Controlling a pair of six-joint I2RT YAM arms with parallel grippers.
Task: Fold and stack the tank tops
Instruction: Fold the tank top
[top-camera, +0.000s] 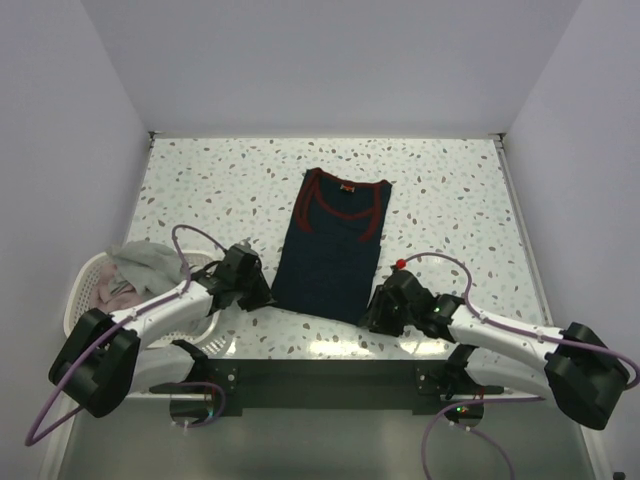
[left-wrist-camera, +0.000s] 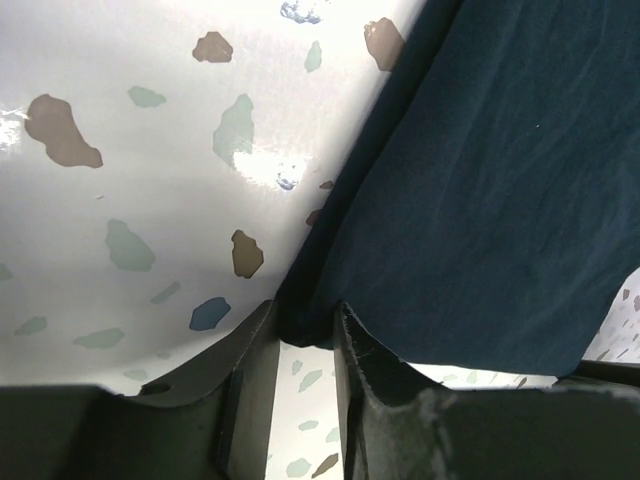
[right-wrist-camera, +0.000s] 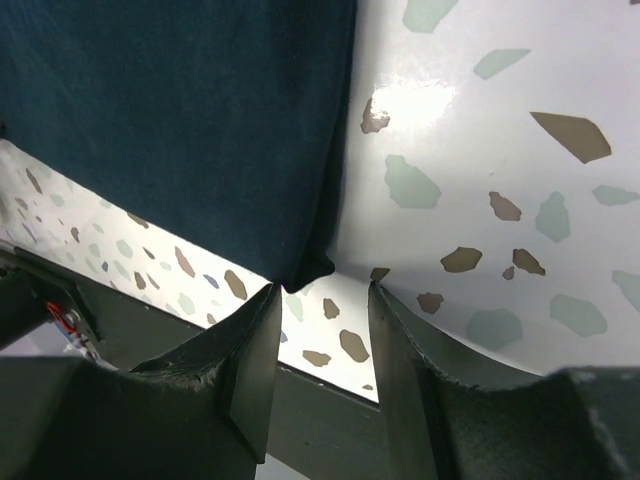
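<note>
Left tool (left-wrist-camera: 305, 312) astride navy jersey (left-wrist-camera: 480, 200) (corner)

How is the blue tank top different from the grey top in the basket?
The navy tank top lies spread flat on the table; the grey top sits crumpled in the white basket. The navy tank top has dark red trim; the grey top looks plain. Both are soft cloth.

Navy jersey (top-camera: 333, 245): matt cloth, softly creased. Table (top-camera: 450, 190): glossy, smooth, speckled; glare patches beside jersey. Basket (top-camera: 75, 297) left of jersey: white plastic. Fingers (right-wrist-camera: 245, 370) of right gripper (right-wrist-camera: 322, 290): dark matt plastic, rough edges.
</note>
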